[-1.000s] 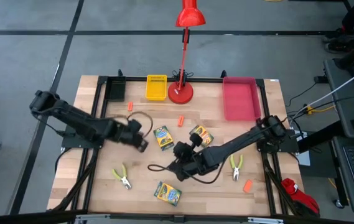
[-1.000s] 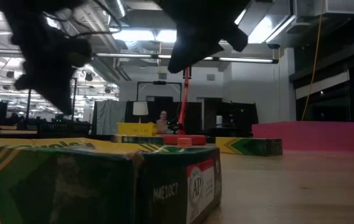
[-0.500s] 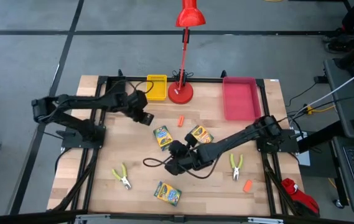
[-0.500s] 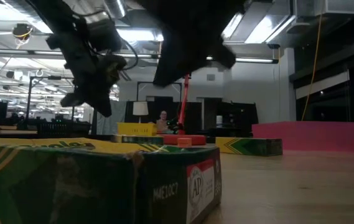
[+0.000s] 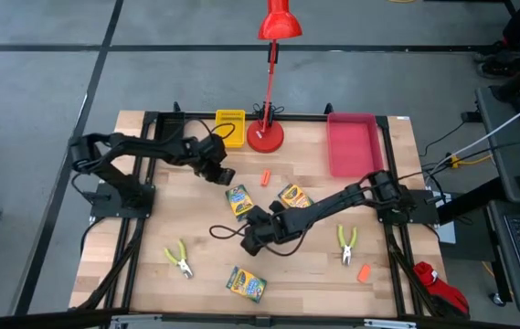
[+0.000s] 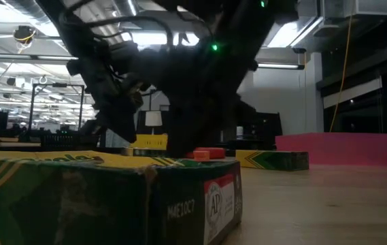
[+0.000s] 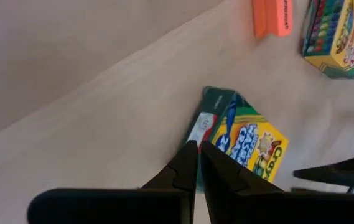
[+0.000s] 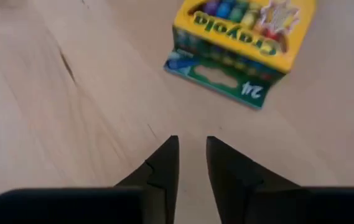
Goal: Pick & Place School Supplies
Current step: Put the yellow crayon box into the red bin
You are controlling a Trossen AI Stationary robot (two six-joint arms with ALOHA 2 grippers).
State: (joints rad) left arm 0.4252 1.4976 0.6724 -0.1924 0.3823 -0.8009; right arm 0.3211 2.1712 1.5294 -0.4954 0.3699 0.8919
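At table centre, reaching with parted, empty right gripper (image 5: 252, 239) toward yellow-and-green cardboard crayon box (image 5: 238, 202); probably needing descent next. Hovering nearby, closed left gripper (image 5: 224, 174).

Three crayon boxes: (image 5: 238, 201), (image 5: 294, 196), (image 5: 246, 284). Two lime-handled pliers: (image 5: 179, 259), (image 5: 345, 244). Two orange pieces in view: (image 5: 265, 175), (image 5: 364, 272). Two trays, yellow (image 5: 229, 128) and pink (image 5: 353, 144). One red desk lamp (image 5: 266, 135).
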